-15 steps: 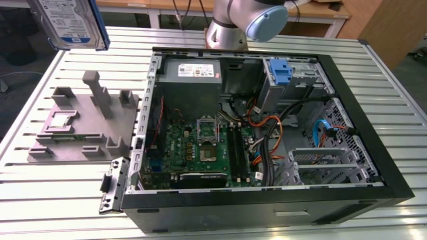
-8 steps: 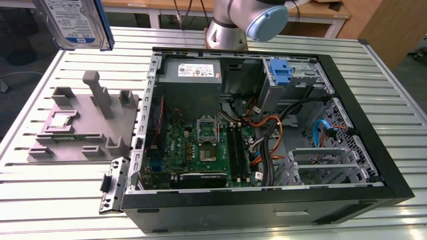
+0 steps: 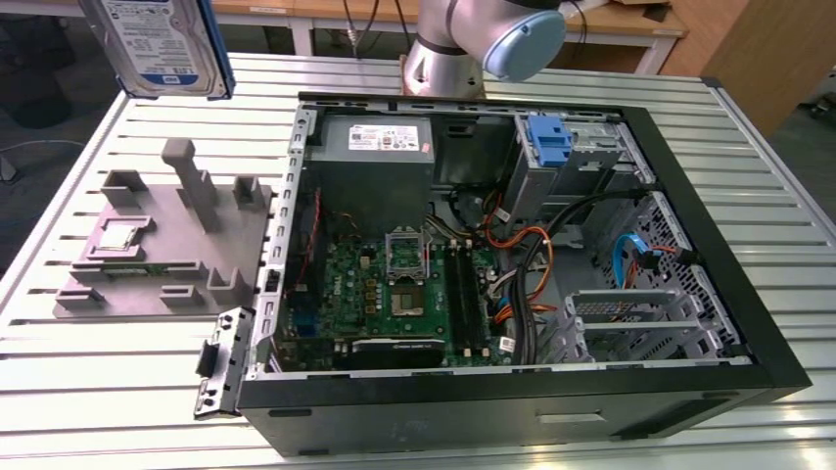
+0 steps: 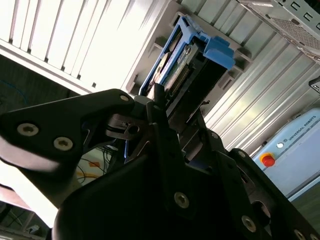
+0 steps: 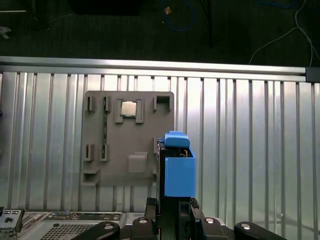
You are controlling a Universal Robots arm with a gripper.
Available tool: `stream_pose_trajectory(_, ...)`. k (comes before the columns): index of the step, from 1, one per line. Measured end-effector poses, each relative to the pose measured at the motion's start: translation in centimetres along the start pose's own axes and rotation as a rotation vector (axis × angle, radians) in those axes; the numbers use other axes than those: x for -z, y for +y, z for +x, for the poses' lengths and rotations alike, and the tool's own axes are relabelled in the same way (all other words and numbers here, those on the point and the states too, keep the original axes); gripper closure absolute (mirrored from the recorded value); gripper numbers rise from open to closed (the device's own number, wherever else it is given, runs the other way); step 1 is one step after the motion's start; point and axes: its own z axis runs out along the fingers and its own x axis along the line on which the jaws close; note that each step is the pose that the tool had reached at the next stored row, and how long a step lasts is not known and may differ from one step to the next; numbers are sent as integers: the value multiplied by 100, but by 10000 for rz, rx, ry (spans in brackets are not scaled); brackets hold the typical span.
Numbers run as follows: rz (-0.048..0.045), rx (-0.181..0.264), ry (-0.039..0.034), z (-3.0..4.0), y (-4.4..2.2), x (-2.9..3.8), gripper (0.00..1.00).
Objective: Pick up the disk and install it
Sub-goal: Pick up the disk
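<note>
Gripper point(image 5: 172, 209) clamped tight on the disk point(image 3: 163, 44), held upright in the air above the grey holder tray point(image 3: 144, 255) on the ribbed metal table point(image 3: 117, 382), open computer case point(image 3: 738, 294) alongside, dark floor point(image 5: 100, 30) beyond.

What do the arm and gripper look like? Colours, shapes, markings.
The arm is a silver-grey metal tube with a rounded light-blue joint cap. The gripper is matte black, built of angular plates and rounded links, fastened with silver screw heads.
</note>
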Motion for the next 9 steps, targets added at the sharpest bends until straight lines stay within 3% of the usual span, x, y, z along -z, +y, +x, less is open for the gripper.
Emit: stream_pose_trajectory(9, 0, 1, 0, 0, -31, 1, 65)
